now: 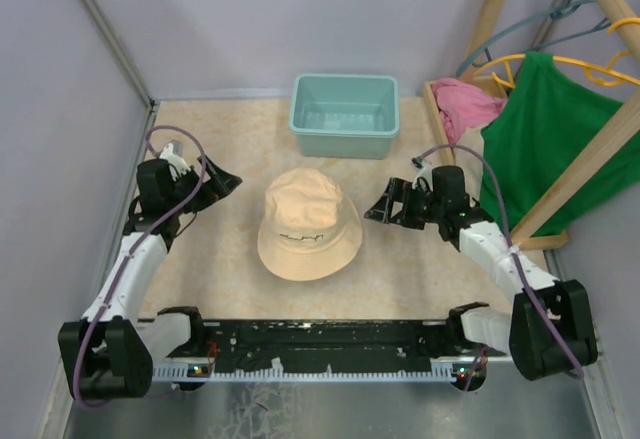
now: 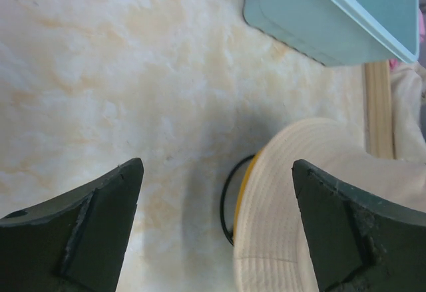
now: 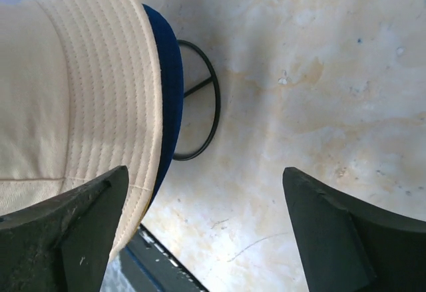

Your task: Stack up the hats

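Left tool (image 1: 228, 181) and right tool (image 1: 376, 205), spread wide, flank beige hat (image 1: 308, 224).

The left arm (image 1: 125, 269) and right arm (image 1: 495, 249) are extended forward, wrists turned inward; the left gripper (image 1: 222, 189) and right gripper (image 1: 378, 204) are held low, jaws spread wide.

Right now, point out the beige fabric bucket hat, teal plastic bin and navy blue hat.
beige fabric bucket hat (image 1: 308, 221), top view, crown.
teal plastic bin (image 1: 344, 145), top view, near wall.
navy blue hat (image 3: 172, 72), right wrist view, exposed brim edge.
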### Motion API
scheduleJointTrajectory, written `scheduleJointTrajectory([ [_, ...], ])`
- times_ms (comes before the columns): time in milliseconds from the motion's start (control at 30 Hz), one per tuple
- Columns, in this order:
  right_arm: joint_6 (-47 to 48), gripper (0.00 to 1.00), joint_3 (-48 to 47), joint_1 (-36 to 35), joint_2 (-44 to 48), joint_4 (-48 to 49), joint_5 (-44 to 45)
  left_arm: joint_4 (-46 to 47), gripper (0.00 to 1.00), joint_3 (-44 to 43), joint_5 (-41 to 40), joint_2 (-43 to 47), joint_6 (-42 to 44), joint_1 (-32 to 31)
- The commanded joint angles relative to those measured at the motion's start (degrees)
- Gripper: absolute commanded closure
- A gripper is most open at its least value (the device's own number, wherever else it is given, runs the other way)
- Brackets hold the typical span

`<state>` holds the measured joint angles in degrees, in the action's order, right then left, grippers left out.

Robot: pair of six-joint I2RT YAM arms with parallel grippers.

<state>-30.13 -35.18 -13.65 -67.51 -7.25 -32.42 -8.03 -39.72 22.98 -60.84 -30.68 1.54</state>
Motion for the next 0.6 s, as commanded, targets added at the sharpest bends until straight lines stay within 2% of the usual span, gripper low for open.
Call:
scheduleJointTrajectory([
  [0, 6.13, 0.01, -6.20, 0.03, 5.03, -7.78, 5.27, 2.74, 0.00, 0.16, -7.57, 1.66, 5.56, 0.38],
  [167, 7.91, 0.01, -8.61, 0.07, 7.28, -13.25, 10.04, 3.88, 0.00, -1.10, -8.61, 1.46, 9.41, 0.38],
  [233, 8.36, 0.01, -8.34, 0.05, 8.03, -14.07, 10.28, 3.39, 0.00, -1.13, -12.15, 0.46, 10.73, 0.33],
  [333, 8.08, 0.01, -6.88, 0.11, 9.50, -13.44, 9.57, 7.84, 0.00, 2.53, -16.44, -0.64, 19.89, 0.32],
  [400, 7.71, 0.01, -5.92, 0.14, 10.49, -12.77, 8.61, 13.57, 0.00, 7.16, -15.32, -0.84, 31.55, 0.36],
  [467, 7.48, 0.01, -4.97, 0.11, 11.09, -12.44, 8.05, 20.99, 0.00, 11.97, -17.14, -0.66, 31.45, 0.34],
  [567, 7.60, 0.01, -4.38, 0.12, 11.06, -12.45, 7.73, 41.44, 0.00, 22.16, -14.90, 1.00, 30.96, 0.48],
])
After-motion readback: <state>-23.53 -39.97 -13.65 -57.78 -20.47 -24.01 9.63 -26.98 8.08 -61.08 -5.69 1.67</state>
